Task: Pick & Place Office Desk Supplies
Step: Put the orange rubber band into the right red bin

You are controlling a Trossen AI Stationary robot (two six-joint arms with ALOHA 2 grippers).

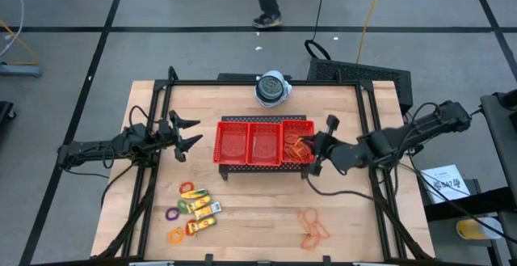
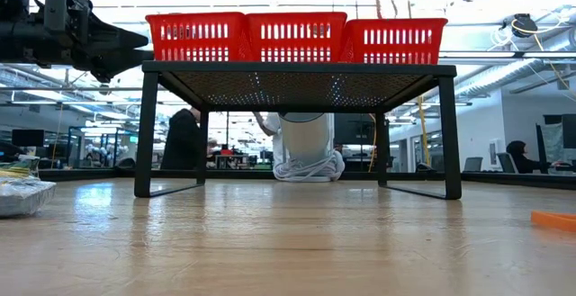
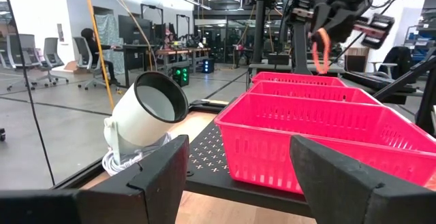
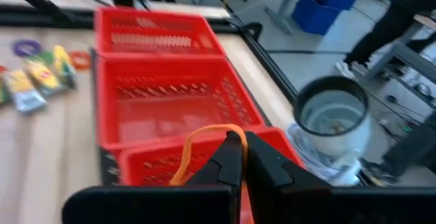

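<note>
My right gripper [image 1: 309,147] hovers over the right compartment of the red mesh tray [image 1: 264,162], shut on a thin orange rubber band [image 4: 196,144]. More orange bands [image 1: 292,143] lie in that compartment. My left gripper [image 1: 194,133] waits open, left of the tray, touching nothing. Yellow packets [image 1: 200,208] and coloured rings [image 1: 182,212] lie flat on the table's near left. Loose orange bands [image 1: 313,227] lie at the near right. My right gripper pinches the orange rubber band between its two shut fingertips [image 4: 235,157], at the loop's upper part [image 4: 221,130]. The fingers slant downward from the table's right side. The band hangs slack below them [image 3: 320,47], clear of the tray.
The tray stands on a raised black mesh stand [image 2: 297,73] with legs on the wooden table. A round white-grey device [image 1: 272,88] with a coiled cable sits just beyond the tray's far side. A person's feet [image 1: 266,15] show beyond the table.
</note>
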